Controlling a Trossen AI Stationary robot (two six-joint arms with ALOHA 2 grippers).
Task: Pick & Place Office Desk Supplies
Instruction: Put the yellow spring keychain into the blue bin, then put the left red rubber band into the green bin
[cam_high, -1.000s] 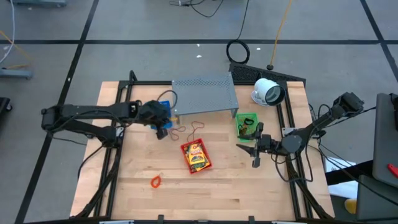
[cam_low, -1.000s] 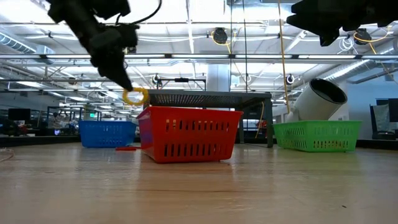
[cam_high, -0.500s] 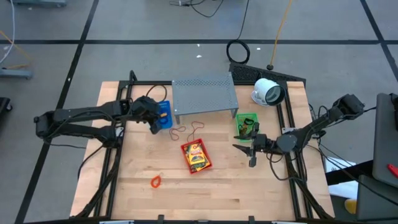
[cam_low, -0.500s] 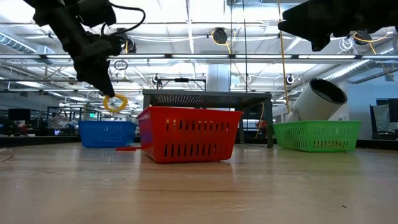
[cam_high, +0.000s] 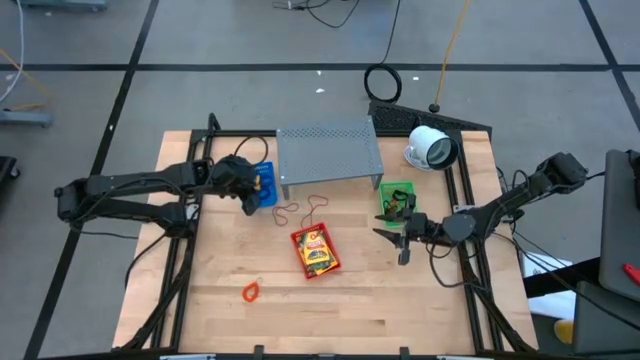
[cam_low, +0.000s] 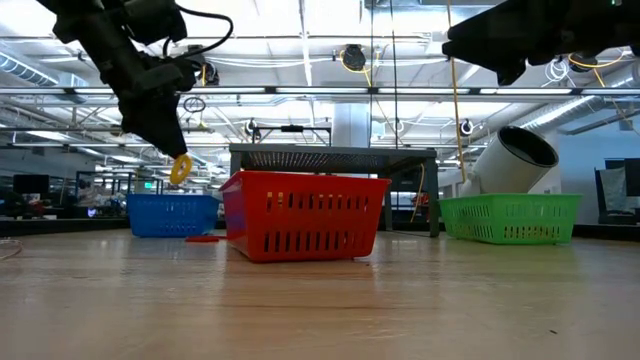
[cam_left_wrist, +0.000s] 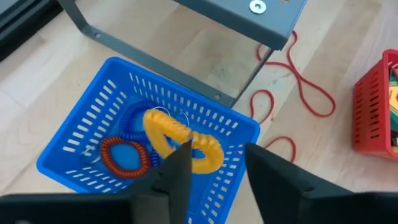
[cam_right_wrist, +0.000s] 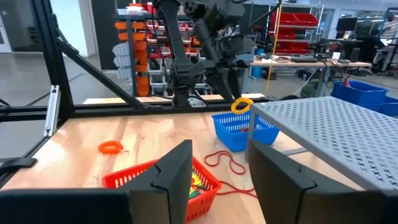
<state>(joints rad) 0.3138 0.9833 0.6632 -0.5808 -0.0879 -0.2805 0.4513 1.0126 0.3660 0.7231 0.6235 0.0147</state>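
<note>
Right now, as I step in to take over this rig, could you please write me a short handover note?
Left end effector: over the blue basket, fingers parted, a yellow coil at its tip just above the basket; I cannot tell whether it is free yet.
Right end effector: open, empty, waiting above the table beside the green basket.
Done: a red coil and a blue one lie in the blue basket; yellow packets sit in the red basket.
Left: an orange coil on the table near the front, and thin red rubber bands lying beside the grey shelf.
</note>
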